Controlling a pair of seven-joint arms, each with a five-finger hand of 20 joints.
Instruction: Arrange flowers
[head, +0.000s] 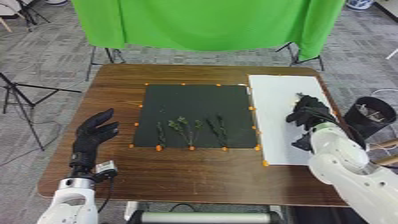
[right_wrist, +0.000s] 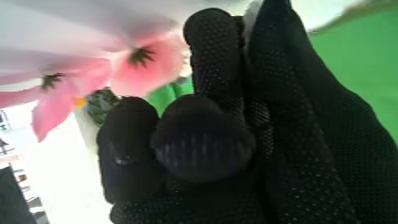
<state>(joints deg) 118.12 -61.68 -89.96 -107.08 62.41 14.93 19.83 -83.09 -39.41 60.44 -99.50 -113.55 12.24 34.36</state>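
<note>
My left hand (head: 95, 131) is open above the table's left side, away from the dark mat (head: 191, 109). Green leafy stems (head: 185, 131) lie side by side on the mat's near half. Over the white board (head: 275, 120) on the right is my right hand (head: 309, 111). In the right wrist view, pink-and-white flowers (right_wrist: 149, 62) show close beside my right hand (right_wrist: 204, 150), with some green foliage (right_wrist: 103, 104) below the petals. Whether the hand holds a flower is hidden by the glove.
The brown table (head: 178, 170) has small orange markers around the mat and board. A black bin (head: 370, 117) with things inside stands off the right edge. Behind the table hangs a green cloth (head: 209, 25); a black tripod (head: 35, 102) stands at the left.
</note>
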